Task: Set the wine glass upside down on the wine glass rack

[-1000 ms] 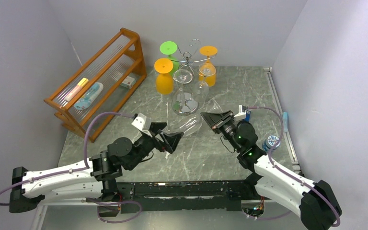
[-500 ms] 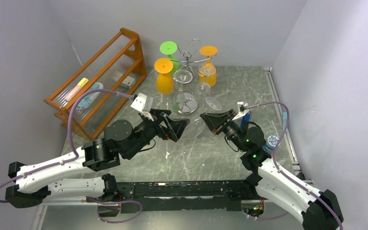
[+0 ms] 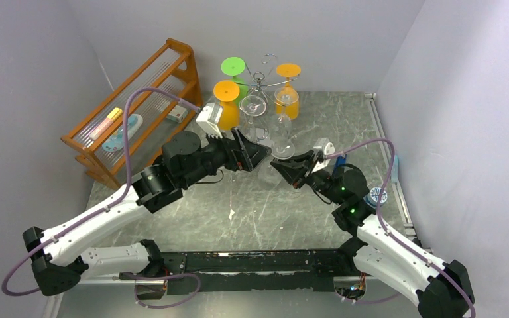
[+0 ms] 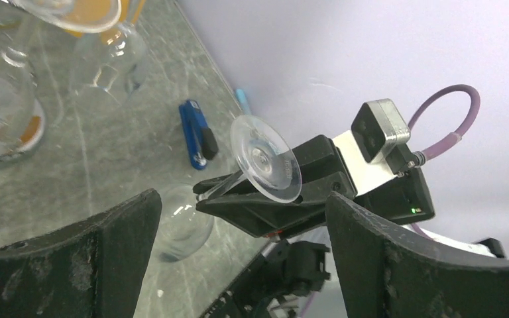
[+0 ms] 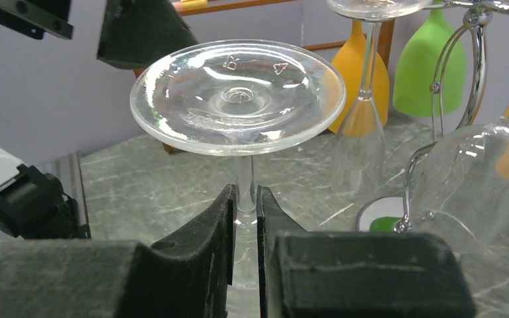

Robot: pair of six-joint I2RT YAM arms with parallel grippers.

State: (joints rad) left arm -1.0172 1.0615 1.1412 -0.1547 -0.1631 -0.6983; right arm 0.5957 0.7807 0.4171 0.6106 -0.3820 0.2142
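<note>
While the orange wooden slatted shelf (image 3: pixel 172 50) at the far left held a yellow stick (image 3: pixel 113 114), a pale blue packet (image 3: pixel 124 132) and a small box (image 3: pixel 177 112), the silver chrome wire rack (image 3: pixel 260 81) at far centre carried 2 orange glasses (image 3: pixel 226 109), 1 green glass (image 3: pixel 233 66) and clear ones, all hanging bowl-down. The left gripper (image 3: pixel 255 154), jaws spread wide and grasping nothing, faced the glass from its left. The right gripper (image 5: pixel 244 199) was clenched on the thin stem of the clear wine glass (image 5: pixel 238 99), its stem upright and its flat foot uppermost. The rack lay just beyond, on the far side, and the left arm looked set to take the glass over and hang it.
</note>
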